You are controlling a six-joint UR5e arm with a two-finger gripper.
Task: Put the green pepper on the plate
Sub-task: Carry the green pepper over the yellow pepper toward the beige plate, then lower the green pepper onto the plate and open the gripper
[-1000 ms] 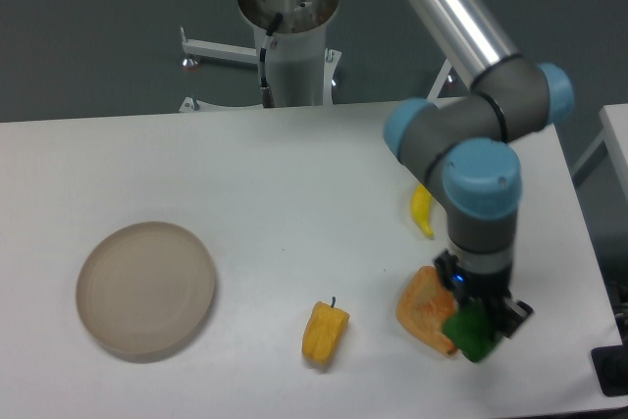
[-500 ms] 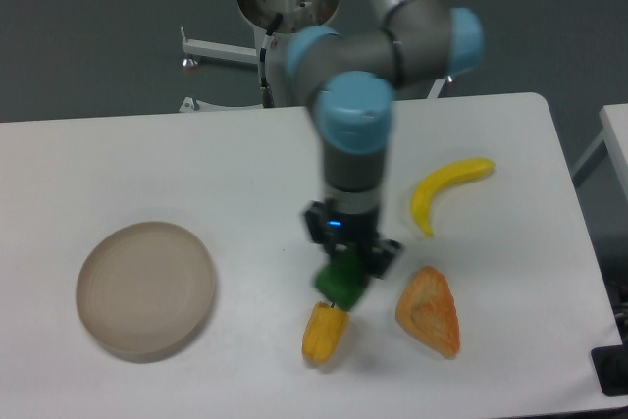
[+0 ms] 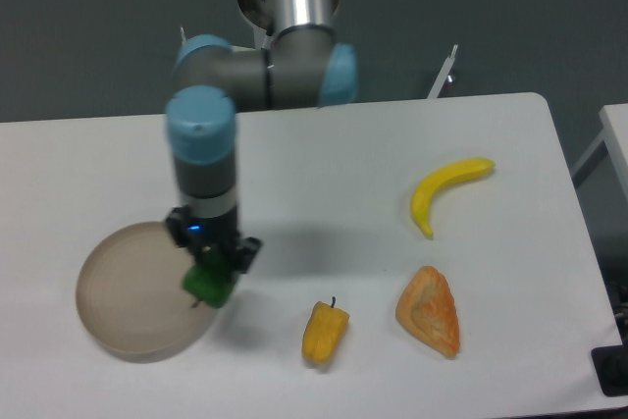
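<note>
Gripper [image 3: 209, 270] clamps green pepper [image 3: 207, 285] (over the plate's [image 3: 118, 311] edge).

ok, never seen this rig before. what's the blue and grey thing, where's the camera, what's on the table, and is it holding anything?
The blue and grey thing is a single robot arm, jointed like an elbow, mounted behind the white table. There is only one view: a fixed camera placed high in front, looking down at the table. At the arm's tip is a two-finger gripper, shut on a small green pepper. It hangs over the right edge of a round beige plate; whether the pepper touches the plate, I cannot tell. Also on the table: a yellow pepper near the front, an orange wedge-shaped item to its right, and a banana further back.
</note>
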